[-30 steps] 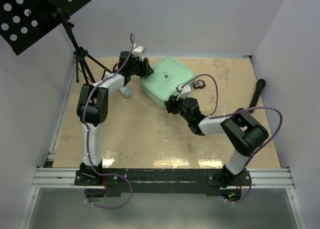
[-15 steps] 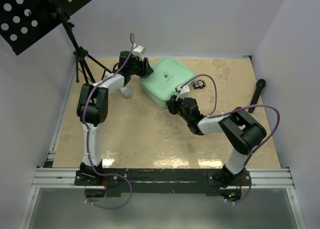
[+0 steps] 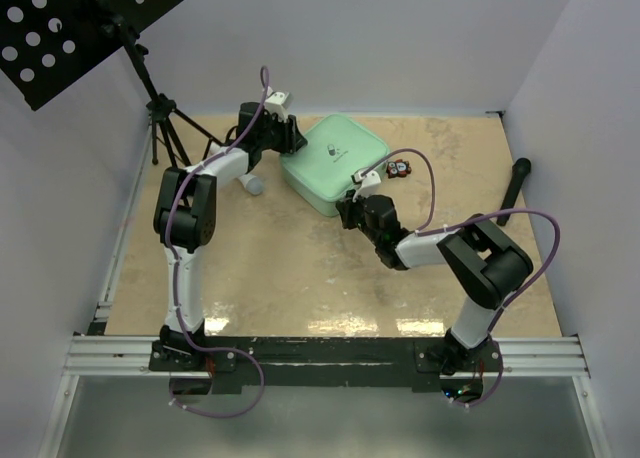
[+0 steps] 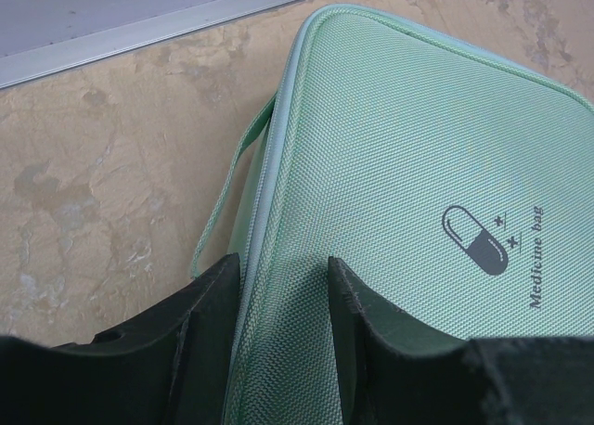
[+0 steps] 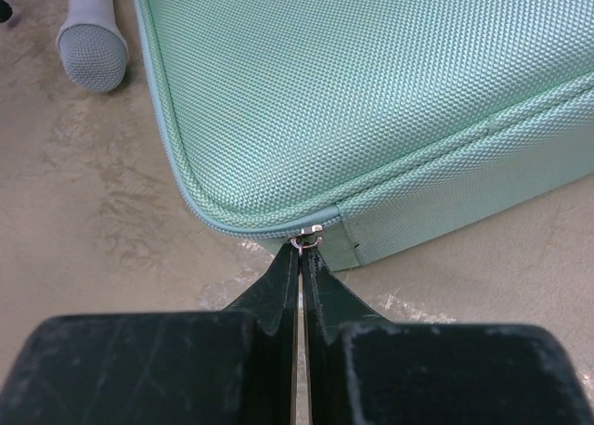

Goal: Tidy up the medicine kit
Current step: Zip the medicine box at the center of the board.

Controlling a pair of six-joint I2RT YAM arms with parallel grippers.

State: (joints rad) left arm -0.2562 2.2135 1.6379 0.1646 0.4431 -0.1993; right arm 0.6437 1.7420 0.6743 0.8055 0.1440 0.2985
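Medicine kit [image 3: 335, 160] is seen lying flat on the table [image 3: 280, 268], far centre, turned so that one corner points toward the arm bases. Lid is up and closed, and a pill logo is shown on it.

Left claw [image 4: 283, 286] is set partly spread across the kit's left edge. One finger is placed outside the side wall by the carry strap [image 4: 232, 179], the other on the lid. Fabric is between the fingers, but the edge is not yet clamped.

Right claw [image 5: 302, 254] is brought low to the kit's near corner. Jaws are pressed together, and the small metal zip pull [image 5: 306, 241] is pinched right at the tips. How much of the pull is caught cannot be told.

A white-and-grey cylinder [image 5: 91, 37] is left on the table just beside the kit's left side. A small black-and-red gadget [image 3: 398, 168] is seen near the kit's right corner. A music stand [image 3: 70, 23] is placed far left, and a black stick [image 3: 514, 188] is seen at the right wall.
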